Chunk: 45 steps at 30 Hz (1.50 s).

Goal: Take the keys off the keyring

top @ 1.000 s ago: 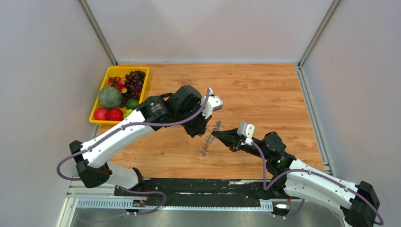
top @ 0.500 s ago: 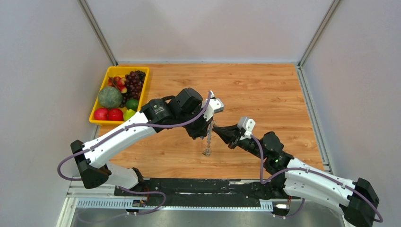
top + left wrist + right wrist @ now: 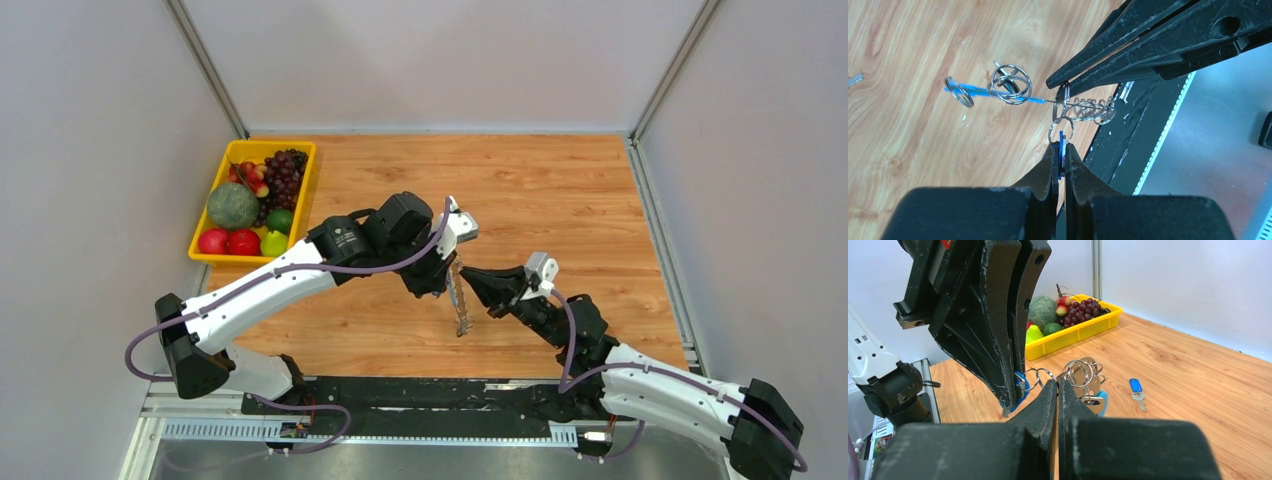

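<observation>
The keyring (image 3: 1021, 386) hangs in the air above the bench (image 3: 560, 200), between the two arms, with only its blue curved part clearly readable. A blue-headed key is pinched edge-on in the left tool (image 3: 1062, 147), which is clenched tight on it. This hold seems meant to anchor the bunch so the other arm has something to pull against.

From the keyring runs a chain of split rings (image 3: 1093, 107). The right tool (image 3: 1057, 383) is clamped on one link of it, just beside the left tool's tips. With the two grips so close, the metal between them is held taut, and the free end dangles below (image 3: 460, 310).

The blue-headed key (image 3: 1099, 401) in the left tool is still on the rings, so I judge the work is not finished. One loose key (image 3: 1135, 389), also blue-headed, already lies flat on the bench beyond the tools.

A yellow fruit tray (image 3: 272, 144) sits at the far left corner, well apart from the work.
</observation>
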{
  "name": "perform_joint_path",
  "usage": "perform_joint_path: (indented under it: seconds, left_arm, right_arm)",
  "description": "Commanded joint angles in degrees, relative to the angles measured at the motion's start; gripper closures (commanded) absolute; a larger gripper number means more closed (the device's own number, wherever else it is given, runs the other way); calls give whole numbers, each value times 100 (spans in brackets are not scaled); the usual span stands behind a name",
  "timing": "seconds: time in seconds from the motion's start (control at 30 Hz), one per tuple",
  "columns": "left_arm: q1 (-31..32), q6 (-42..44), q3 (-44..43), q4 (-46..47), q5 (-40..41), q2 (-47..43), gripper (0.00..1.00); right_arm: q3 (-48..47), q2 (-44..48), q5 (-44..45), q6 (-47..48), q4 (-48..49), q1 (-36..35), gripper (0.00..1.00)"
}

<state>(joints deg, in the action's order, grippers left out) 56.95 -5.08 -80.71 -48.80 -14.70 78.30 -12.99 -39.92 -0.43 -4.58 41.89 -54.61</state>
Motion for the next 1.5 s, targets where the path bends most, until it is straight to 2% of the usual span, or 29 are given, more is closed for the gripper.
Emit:
perform_joint_path:
  seconds: [0.0,0.47,0.7,1.07,1.23,1.37,1.47]
  left_arm:
    - [42,-195,159,354,-342,-197,100]
    - [203,-367,492,919,-288,-2,100]
    - [220,-382,665,1038,-75,26,100]
    - [220,-154,238,540,560,-260,100]
    - [223,29,-83,139,669,-211,100]
    - [223,209,-335,-151,581,-178,100]
    - [224,373,-528,-347,540,-182,100]
  right_arm:
    - [147,207,558,-330,1219,7,100]
    - [242,45,1120,-984,1857,10,100]
    - [270,131,1448,-1189,1872,3,100]
    - [212,322,1520,-1196,1052,11,100]
    - [168,336,1022,-972,612,10,89]
    - [59,445,561,-485,68,11,83]
    - [-4,606,175,-136,-278,14,75]
